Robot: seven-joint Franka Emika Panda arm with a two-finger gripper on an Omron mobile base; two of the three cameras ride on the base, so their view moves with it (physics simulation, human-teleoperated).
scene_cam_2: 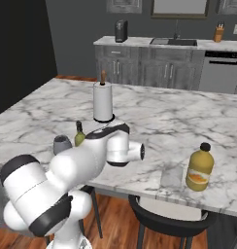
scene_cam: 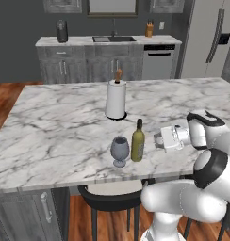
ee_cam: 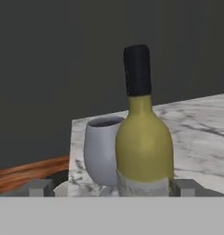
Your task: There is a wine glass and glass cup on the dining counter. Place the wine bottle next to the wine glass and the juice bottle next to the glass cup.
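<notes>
Olive-yellow wine bottle (ee_cam: 143, 142), dark cap, beside grey wine glass (ee_cam: 101, 151)

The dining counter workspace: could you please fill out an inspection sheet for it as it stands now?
Surface: dining counter, white grey-veined marble.
Job's things: wine bottle upright beside the wine glass, near the front edge. Juice bottle upright beside the glass cup, farther along the same edge.
Clutter: paper towel roll upright mid-counter.
Gripper: gripper open, level with the wine bottle's lower body, fingertips just short of it and apart from it.
Cables: nothing seen.
Surroundings: dark stool under the counter edge; back counter with sink, coffee machine, knife block; refrigerator at the right.
</notes>
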